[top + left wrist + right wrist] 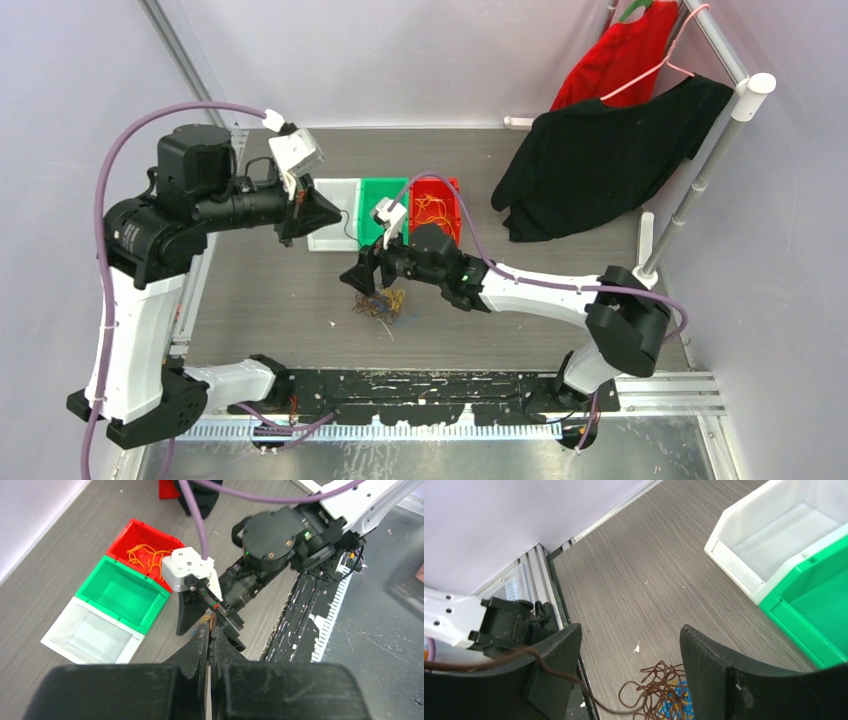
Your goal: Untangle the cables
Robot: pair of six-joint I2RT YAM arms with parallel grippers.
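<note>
The cables lie in a small tangle [380,302] of brown, blue and yellow strands on the grey table, also low in the right wrist view as the tangle [664,692]. My right gripper [358,278] hovers well above it, open [629,630], nothing between its fingers. One brown strand [559,672] rises from the pile and drapes across its left finger [549,655]. My left gripper [325,212] is raised near the white bin, shut [210,622], with a bit of brown strand [212,618] pinched at its tips.
Three bins stand in a row behind the tangle: white [335,243], green [378,182] and red [435,182], the red one holding orange strands. Black cloth [600,160] and a red garment [615,55] hang at the back right by a post.
</note>
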